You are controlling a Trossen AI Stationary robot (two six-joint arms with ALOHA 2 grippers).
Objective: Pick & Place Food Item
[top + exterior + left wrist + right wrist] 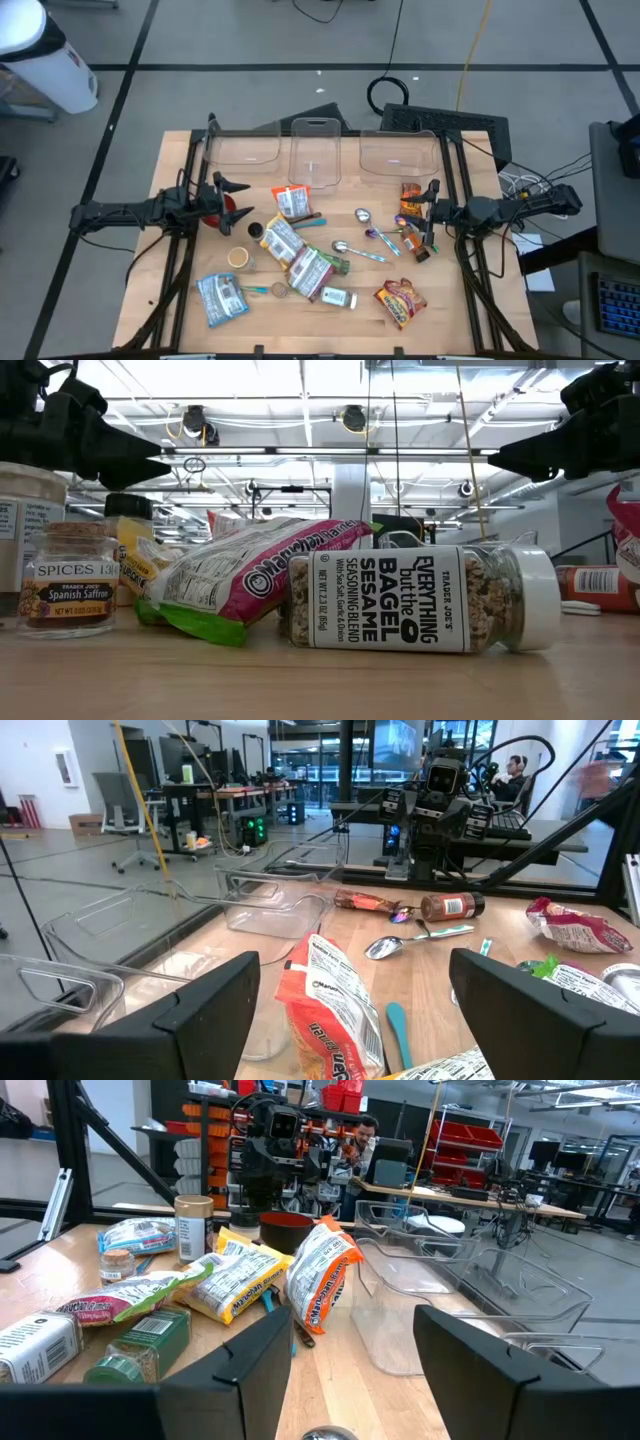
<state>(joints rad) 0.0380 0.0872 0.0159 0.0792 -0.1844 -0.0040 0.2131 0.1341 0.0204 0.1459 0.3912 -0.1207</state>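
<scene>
Food items lie scattered on the wooden table between my two arms: an orange-and-white packet, a yellow bag, a pink-and-green bag, a blue packet, a red snack bag and a seasoning jar lying on its side. My left gripper hovers open at the table's left, pointing toward the orange-and-white packet. My right gripper hovers open at the right, above an orange packet and a brown bottle. Both hold nothing.
Three clear plastic bins stand along the far edge. Two spoons, a red cup below the left arm and small spice jars lie among the food.
</scene>
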